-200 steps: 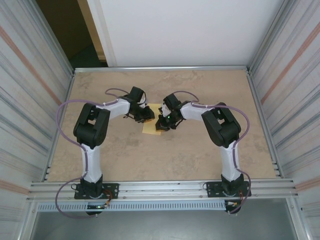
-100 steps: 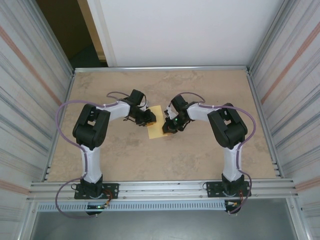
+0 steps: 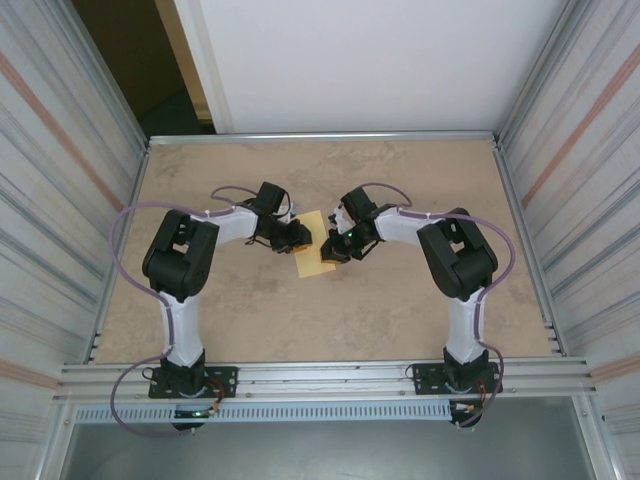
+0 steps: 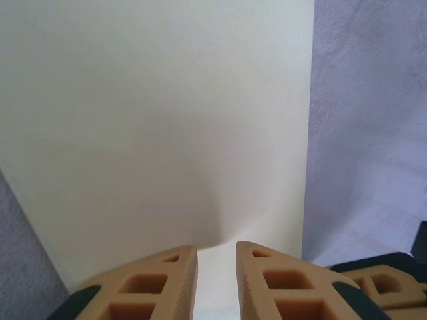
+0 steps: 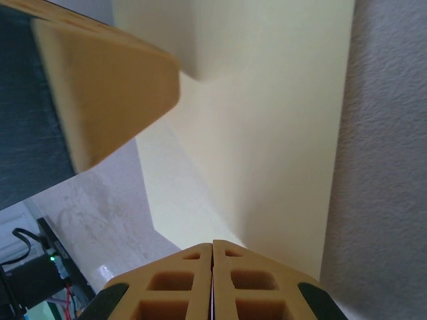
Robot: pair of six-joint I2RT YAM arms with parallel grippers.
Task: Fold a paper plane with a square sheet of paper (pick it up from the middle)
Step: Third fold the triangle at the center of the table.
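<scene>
Overhead view of a tan table (image 3: 230, 320) with two arms reaching inward. The left gripper (image 3: 294, 236) sits at the 10 o'clock edge of the square sheet of paper (image 3: 308, 258), a tilted yellow strip lying mid-table between the arms. Its fingers (image 4: 167, 283) stand a narrow gap apart over the sheet; I cannot tell whether they grip it.

The right gripper (image 3: 328, 253), at the sheet's 4 o'clock edge, has its fingers (image 5: 187, 287) pressed together at the paper's near border.

To crease well, one gripper should probably pin the sheet flat while the other presses along the fold, keeping the edges aligned.

Compared with a second ago, the right elbow has swung outward toward 3 o'clock, and more yellow shows.
</scene>
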